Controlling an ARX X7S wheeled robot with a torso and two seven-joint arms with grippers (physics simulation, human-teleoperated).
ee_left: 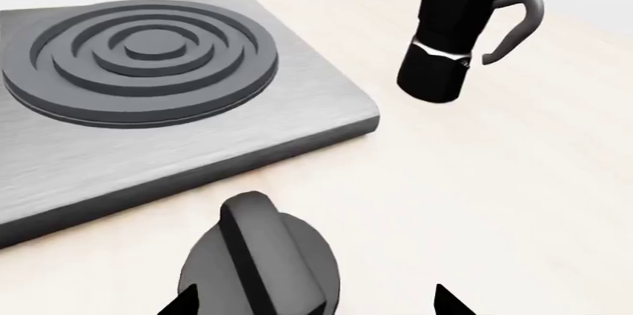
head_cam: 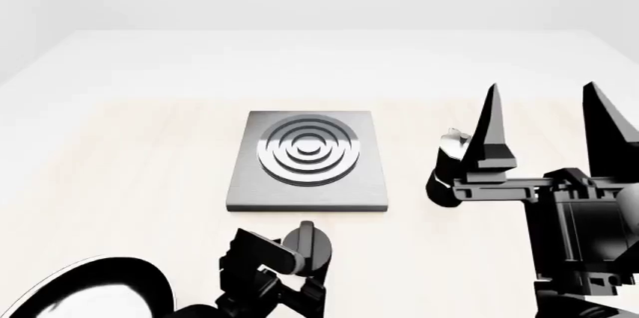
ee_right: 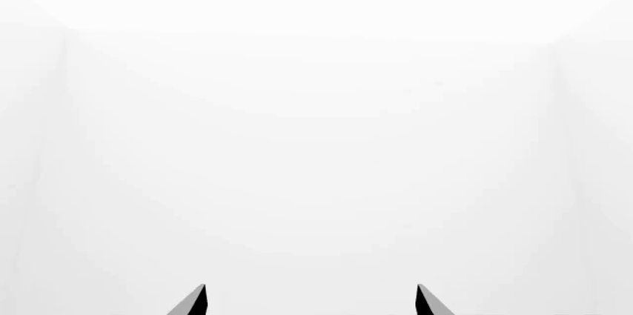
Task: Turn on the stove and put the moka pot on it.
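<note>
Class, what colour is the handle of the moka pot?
Shiny silver-grey, on the moka pot, whose body is black; clearest in the left wrist view.

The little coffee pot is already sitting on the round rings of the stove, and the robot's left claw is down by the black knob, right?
Not quite. The moka pot is not on the rings; it stands on the table beside the stove, whose rings are bare, as the head view shows. The rest holds: the left gripper is down by the knob.

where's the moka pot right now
In the head view the moka pot stands upright on the table, right of the stove, partly hidden behind the right end effector.
</note>
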